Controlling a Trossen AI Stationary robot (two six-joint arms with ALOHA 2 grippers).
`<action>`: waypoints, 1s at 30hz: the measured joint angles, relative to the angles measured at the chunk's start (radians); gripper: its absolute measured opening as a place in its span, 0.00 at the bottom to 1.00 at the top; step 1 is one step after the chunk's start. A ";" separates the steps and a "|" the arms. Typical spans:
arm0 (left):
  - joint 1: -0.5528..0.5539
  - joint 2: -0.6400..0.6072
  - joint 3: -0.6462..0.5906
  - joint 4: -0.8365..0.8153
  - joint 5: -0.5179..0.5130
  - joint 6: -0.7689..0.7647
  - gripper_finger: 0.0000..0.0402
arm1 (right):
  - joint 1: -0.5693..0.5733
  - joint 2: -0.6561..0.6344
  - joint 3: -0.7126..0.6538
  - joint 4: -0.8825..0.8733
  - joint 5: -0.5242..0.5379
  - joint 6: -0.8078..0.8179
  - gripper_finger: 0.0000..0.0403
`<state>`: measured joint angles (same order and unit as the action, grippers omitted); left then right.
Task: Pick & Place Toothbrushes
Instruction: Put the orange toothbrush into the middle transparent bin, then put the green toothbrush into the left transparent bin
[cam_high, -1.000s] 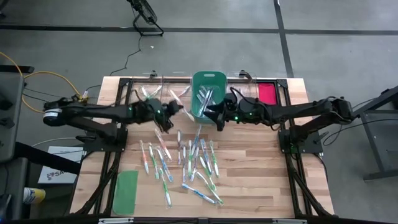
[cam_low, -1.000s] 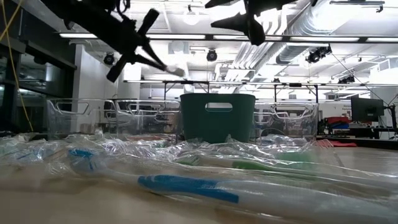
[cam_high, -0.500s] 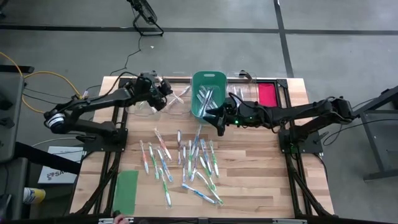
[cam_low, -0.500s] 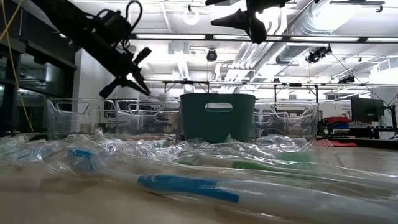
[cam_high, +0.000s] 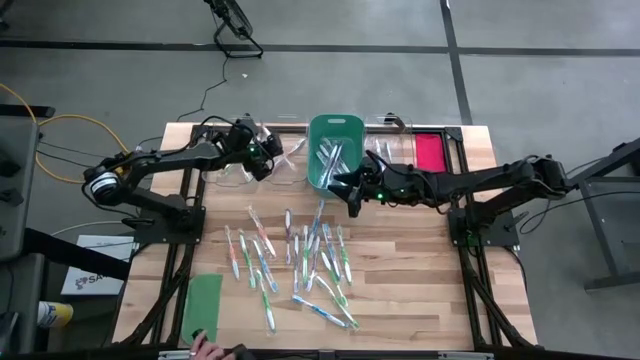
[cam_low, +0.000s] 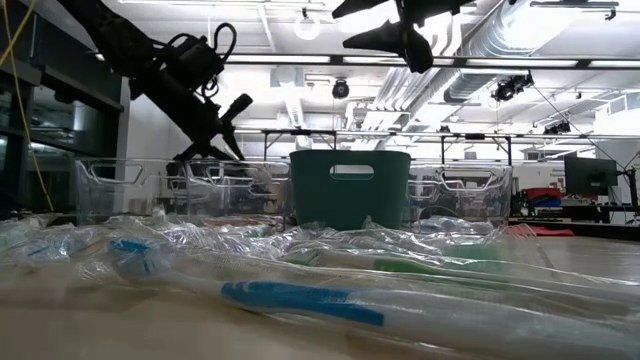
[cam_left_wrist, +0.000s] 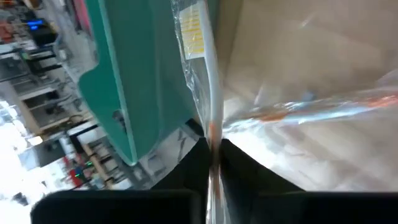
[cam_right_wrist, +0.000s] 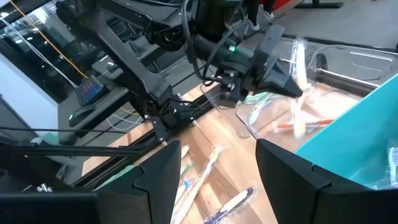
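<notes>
Many wrapped toothbrushes (cam_high: 295, 252) lie scattered on the middle of the wooden table. My left gripper (cam_high: 268, 152) hangs over a clear bin (cam_high: 243, 166) at the far left, beside the green bin (cam_high: 335, 152), and is shut on one wrapped toothbrush (cam_right_wrist: 297, 62). Another toothbrush (cam_left_wrist: 323, 107) lies in the clear bin below it. My right gripper (cam_high: 350, 190) hovers open beside the green bin's near wall with nothing between its fingers (cam_right_wrist: 152, 180). My left gripper pinches the wrapped toothbrush (cam_left_wrist: 212, 134) between its two fingers, about midway along its length as the right wrist view shows it. The fingers slant down from the table's left and lie across the brush. The brush slants, nearer level than upright, clear of the clear bin's floor.
More clear bins (cam_low: 460, 190) stand in a row along the far edge on either side of the green bin. A red lid (cam_high: 430, 150) lies far right and a green lid (cam_high: 203, 305) near left. A person's hand (cam_high: 207, 348) shows at the near edge.
My left gripper has carried the toothbrush from above the table's middle toward the far edge and somewhat left, and has sunk to just over the clear bin. The brush has stayed in its fingers.
</notes>
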<state>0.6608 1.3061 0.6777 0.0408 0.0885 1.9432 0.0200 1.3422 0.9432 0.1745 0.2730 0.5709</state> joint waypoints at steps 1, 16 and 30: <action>-0.001 0.000 0.000 0.019 -0.002 0.005 0.10 | 0.000 0.000 0.000 0.000 -0.003 0.000 0.50; -0.111 -0.004 0.000 0.079 -0.207 -0.121 0.49 | 0.036 0.000 0.000 -0.054 -0.010 0.032 0.50; -0.251 -0.192 0.000 0.076 -0.333 -0.352 0.40 | 0.174 0.000 0.000 -0.346 0.154 0.284 0.50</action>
<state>0.4095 1.1145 0.6777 0.1164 -0.2448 1.5913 0.1941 1.3426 0.9432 -0.1713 0.4269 0.8546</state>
